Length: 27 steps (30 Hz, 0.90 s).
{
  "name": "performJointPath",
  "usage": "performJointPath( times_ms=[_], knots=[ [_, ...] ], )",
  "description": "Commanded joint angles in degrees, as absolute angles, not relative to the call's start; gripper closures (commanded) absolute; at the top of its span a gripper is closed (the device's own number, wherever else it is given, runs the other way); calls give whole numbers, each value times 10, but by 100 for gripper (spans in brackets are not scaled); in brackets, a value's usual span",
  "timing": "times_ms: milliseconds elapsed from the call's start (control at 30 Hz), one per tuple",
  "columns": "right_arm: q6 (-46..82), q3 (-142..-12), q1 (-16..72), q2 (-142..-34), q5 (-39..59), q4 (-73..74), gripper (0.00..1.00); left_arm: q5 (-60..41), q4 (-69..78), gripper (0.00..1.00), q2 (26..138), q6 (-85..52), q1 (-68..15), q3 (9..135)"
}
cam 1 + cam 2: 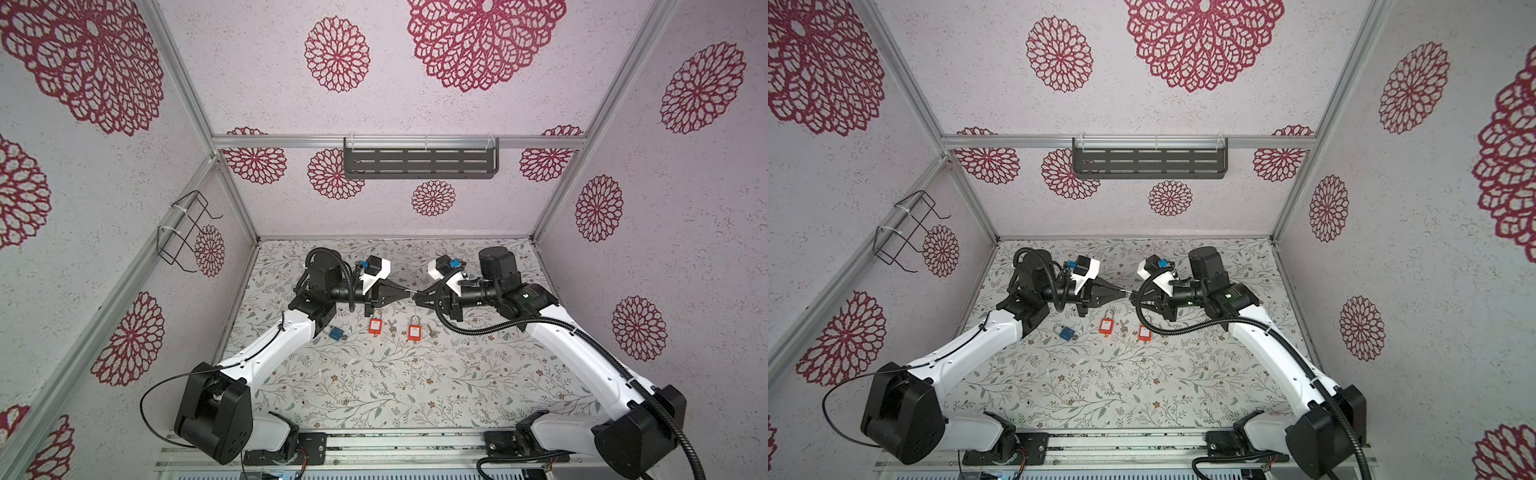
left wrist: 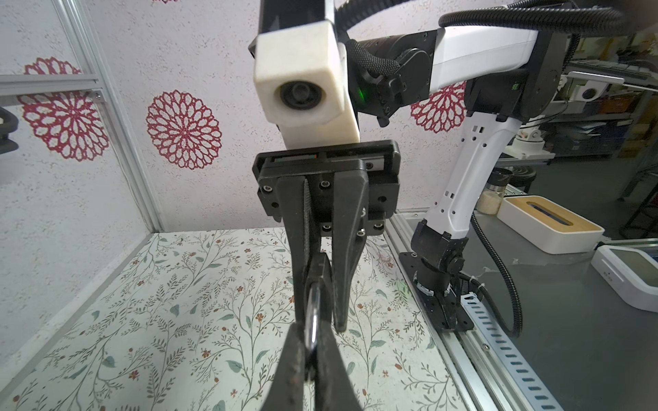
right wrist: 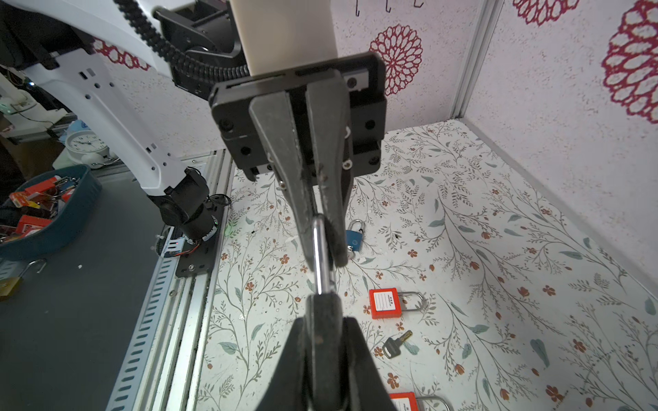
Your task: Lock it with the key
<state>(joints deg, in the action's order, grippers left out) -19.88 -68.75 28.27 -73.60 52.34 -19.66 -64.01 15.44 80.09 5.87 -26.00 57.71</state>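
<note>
Nearest you on the mat [image 1: 415, 395] lay one blue padlock [image 1: 336, 332], two orange padlocks [image 1: 375, 325] and two loose keys [image 1: 390, 327], none held, so I judged the locking itself not yet begun. Just beyond, above the mat, your left gripper [image 1: 405, 293] and right gripper [image 1: 419, 298] were both clenched on one thin silvery piece [image 3: 320, 256], probably the key, though edge-on I couldn't be sure.

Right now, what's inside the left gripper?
The left gripper clamps a silver metal piece; the right gripper pinches its other end. Both ends are covered; I cannot identify it.
</note>
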Motion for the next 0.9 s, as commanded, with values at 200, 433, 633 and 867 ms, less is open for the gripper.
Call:
performJointPath(
  times_ms=[200, 433, 633, 867],
  knots=[
    [-147, -697, 282, -739, 570, -74, 100, -651, 105, 100, 814, 83, -279, 579],
    [-137, -699, 282, -745, 571, -41, 100, -665, 115, 100, 825, 70, -280, 577],
    [-131, -706, 287, -757, 572, -29, 100, -675, 155, 100, 838, 31, -280, 574],
    [-194, -707, 283, -749, 537, -120, 100, -621, 83, 100, 811, 70, -272, 592]
  ],
)
